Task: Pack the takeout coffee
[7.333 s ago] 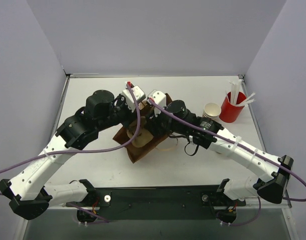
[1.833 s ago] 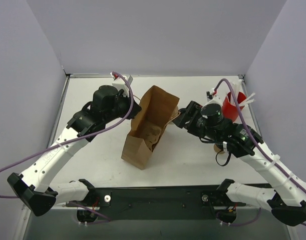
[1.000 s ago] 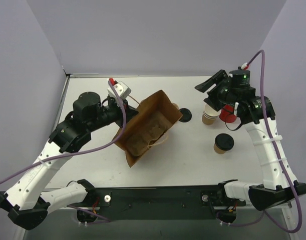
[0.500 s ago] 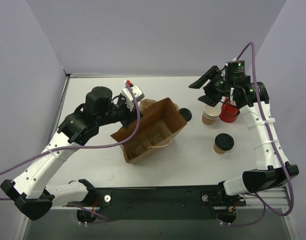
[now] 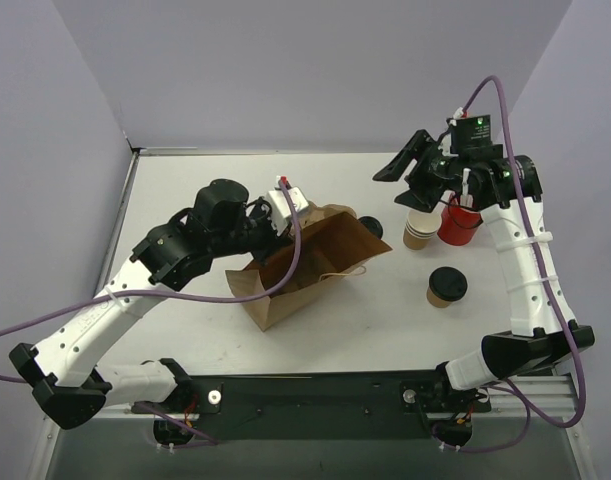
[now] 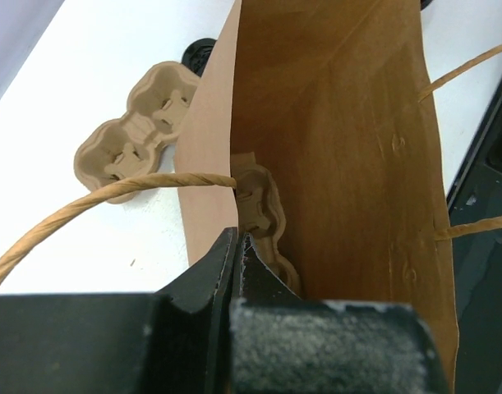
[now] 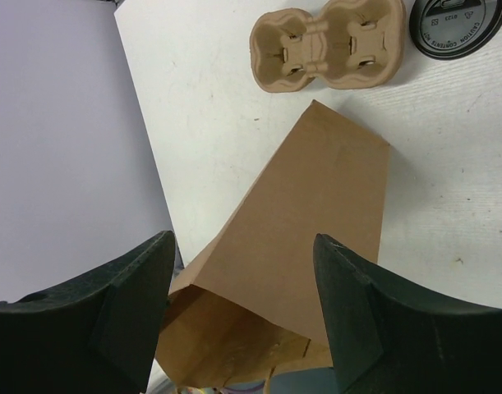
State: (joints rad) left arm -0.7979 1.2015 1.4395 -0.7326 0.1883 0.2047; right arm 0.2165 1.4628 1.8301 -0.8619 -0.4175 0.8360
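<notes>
Coffee cup stands on the counter, apart from the bag; likely light, crushable: grip its wall below the lid; left jaws pinch the bag's edge; right jaws spread.

Two white-and-black arms, wired in purple.
The left arm and right arm have smooth white link shells and chunky black joint housings. A purple cable loops off each, a red light glows on the left wrist, and both bases are black.
</notes>
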